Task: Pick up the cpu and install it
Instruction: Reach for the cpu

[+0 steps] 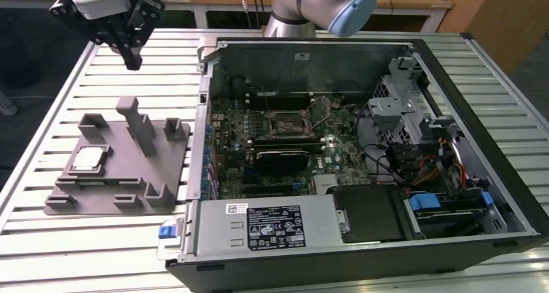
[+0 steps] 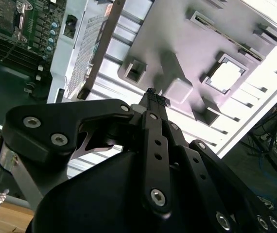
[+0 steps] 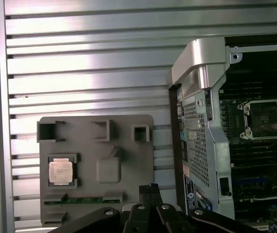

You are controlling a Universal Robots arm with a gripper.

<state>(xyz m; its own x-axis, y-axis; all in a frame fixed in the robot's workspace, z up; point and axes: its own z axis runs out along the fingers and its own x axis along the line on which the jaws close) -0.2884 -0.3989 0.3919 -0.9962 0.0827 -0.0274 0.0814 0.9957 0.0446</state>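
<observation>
**Figure.** Work cell seen from beside the table, with the pick not yet made.

The gripper point(image 1: 132, 62) hangs in the air above the slatted table point(image 1: 128, 87), well apart from the cpu point(image 1: 89, 159). Its two black fingers are pressed tip to tip and carry nothing; both wrist views show them meeting in a single narrow point point(image 2: 151, 93) point(image 3: 149, 188).

The cpu lies flat in a square recess of the grey tray point(image 1: 128, 196), metal side up. The pocket walls appear to fix its position and squareness, so that it can be found at a known spot. In the first wrist view the chip point(image 3: 60, 171) reads as a dull silver plate with a thin tan rim, sitting level with the tray surface point(image 3: 129, 160). In the second wrist view it point(image 2: 224, 76) shows pale and glary.

The tray is matte moulded plastic with blocky upright pegs and smaller pockets (one long slot seems to hold a green strip).

Toward the exterior view's right, the computer case point(image 1: 480, 55) lies on its side with its panel off, which turns the motherboard upward for access from above. The socket point(image 1: 286, 121) sits near the board's middle, a dark square in a bright metal frame point(image 3: 265, 118), and nothing is seated in it.

The table is ribbed bare aluminium and strongly reflective.
</observation>
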